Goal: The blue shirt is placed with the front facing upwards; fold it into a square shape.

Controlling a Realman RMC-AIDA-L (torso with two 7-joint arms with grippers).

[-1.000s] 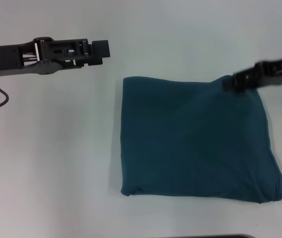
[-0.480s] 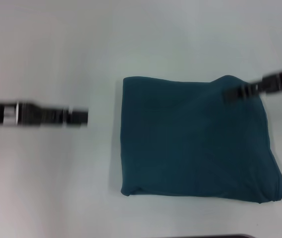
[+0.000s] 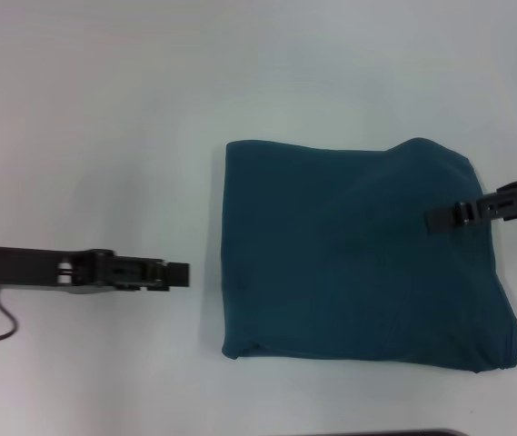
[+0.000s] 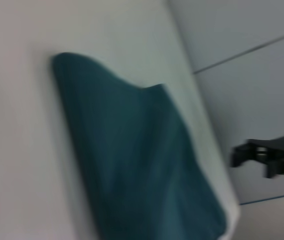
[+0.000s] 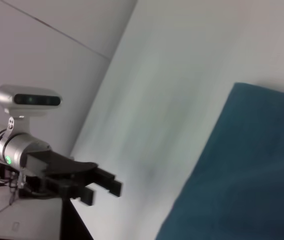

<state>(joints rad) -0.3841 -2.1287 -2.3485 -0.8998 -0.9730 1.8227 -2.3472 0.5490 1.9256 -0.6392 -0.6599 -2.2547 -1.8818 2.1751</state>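
Observation:
The blue shirt (image 3: 358, 263) lies folded into a rough square on the white table, plain side up, with no print or collar showing. My left gripper (image 3: 183, 274) hovers over bare table just left of the shirt's near left part. The right wrist view shows that gripper (image 5: 104, 189) open with nothing in it. My right gripper (image 3: 431, 219) hangs over the shirt's right side, apart from the cloth. In the left wrist view it (image 4: 235, 156) is open and empty beyond the folded shirt (image 4: 132, 160).
White table (image 3: 104, 136) stretches to the left of and behind the shirt. A thin cable (image 3: 4, 322) loops under the left arm. A dark strip (image 3: 376, 433) runs along the table's near edge. The shirt's right side lies close to the table's right edge.
My left arm has swung from the far side of the table to the near side, beside the shirt. My right gripper has left the shirt's far right corner and moved nearer over the cloth.

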